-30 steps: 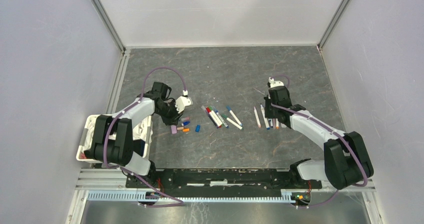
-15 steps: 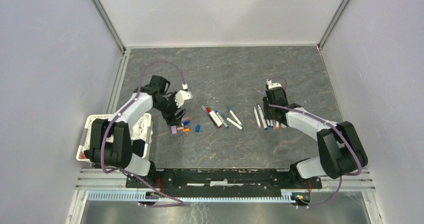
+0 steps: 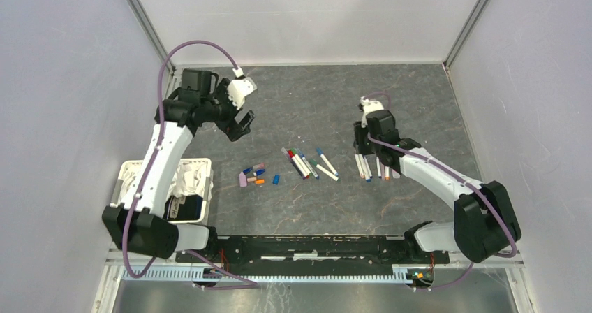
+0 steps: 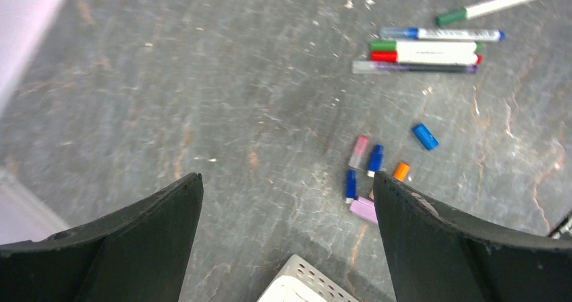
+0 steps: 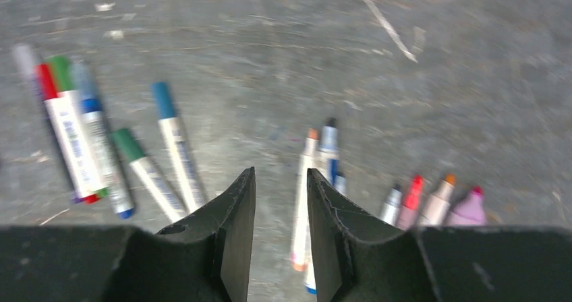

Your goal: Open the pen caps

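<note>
Several loose pen caps (image 3: 254, 177) in blue, orange, pink and lilac lie in a small cluster left of centre; the left wrist view shows these caps (image 4: 367, 174) around my right finger's tip. Capped pens (image 3: 305, 162) lie in the middle, also seen as pens (image 4: 421, 49) and pens (image 5: 81, 140). Uncapped pens (image 3: 373, 166) form a row at the right, with tips (image 5: 411, 201) showing. My left gripper (image 3: 239, 123) hangs high above the table's back left, wide open and empty (image 4: 287, 180). My right gripper (image 3: 359, 144) hovers over the uncapped row, narrowly open and empty (image 5: 281, 172).
A white perforated basket (image 3: 204, 162) stands at the near left by the left arm's base, its corner (image 4: 303, 285) showing under the left gripper. White walls with metal frame rails enclose the grey mat on three sides.
My left gripper opened wide, then rose and swung back-left, away from the caps. My right gripper opened and drew back toward the far ends of the uncapped pens.
</note>
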`<act>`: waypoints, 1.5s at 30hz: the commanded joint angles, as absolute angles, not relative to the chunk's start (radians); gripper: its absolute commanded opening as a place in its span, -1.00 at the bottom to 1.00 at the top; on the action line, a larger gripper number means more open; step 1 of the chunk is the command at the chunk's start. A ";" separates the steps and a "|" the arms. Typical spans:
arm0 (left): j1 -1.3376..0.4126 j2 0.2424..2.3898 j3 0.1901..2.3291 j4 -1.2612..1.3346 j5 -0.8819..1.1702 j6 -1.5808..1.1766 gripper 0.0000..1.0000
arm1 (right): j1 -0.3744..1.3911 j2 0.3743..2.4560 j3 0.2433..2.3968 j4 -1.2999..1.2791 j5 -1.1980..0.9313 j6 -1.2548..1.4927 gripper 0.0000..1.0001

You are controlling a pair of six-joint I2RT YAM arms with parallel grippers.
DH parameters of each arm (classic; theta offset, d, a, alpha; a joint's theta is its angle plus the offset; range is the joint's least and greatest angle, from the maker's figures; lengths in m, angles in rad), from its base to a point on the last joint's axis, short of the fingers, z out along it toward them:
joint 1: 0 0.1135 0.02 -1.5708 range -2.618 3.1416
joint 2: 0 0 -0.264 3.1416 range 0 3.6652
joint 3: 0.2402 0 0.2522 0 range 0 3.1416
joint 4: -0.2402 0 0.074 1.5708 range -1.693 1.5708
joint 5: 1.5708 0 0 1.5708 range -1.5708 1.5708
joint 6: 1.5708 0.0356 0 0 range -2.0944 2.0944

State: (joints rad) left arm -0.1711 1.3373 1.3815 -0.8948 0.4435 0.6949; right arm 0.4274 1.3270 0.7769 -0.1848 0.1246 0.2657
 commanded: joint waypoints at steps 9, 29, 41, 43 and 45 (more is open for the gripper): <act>-0.169 1.230 1.312 -0.849 0.501 0.594 0.97 | 0.646 1.601 0.959 -0.191 0.002 0.150 -0.31; -0.170 1.219 1.224 -0.907 0.650 0.682 1.00 | 0.649 1.700 0.907 -0.149 0.084 0.149 -0.75; -0.235 1.223 1.051 -0.884 0.660 0.886 1.00 | 0.646 1.540 1.071 -0.252 -0.248 0.149 -1.00; -0.264 1.178 0.990 -0.848 0.642 0.929 1.00 | 0.649 1.553 1.099 -0.286 -0.375 0.149 -1.00; -0.298 1.153 0.967 -0.836 0.620 0.958 1.00 | 0.653 1.561 1.103 -0.293 -0.508 0.156 -1.00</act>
State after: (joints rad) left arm -0.2455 1.2274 1.0111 -0.8845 0.6281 0.8257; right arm 0.6437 1.5696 1.0618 -0.2562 -0.2077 0.1547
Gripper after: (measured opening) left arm 0.995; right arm 0.132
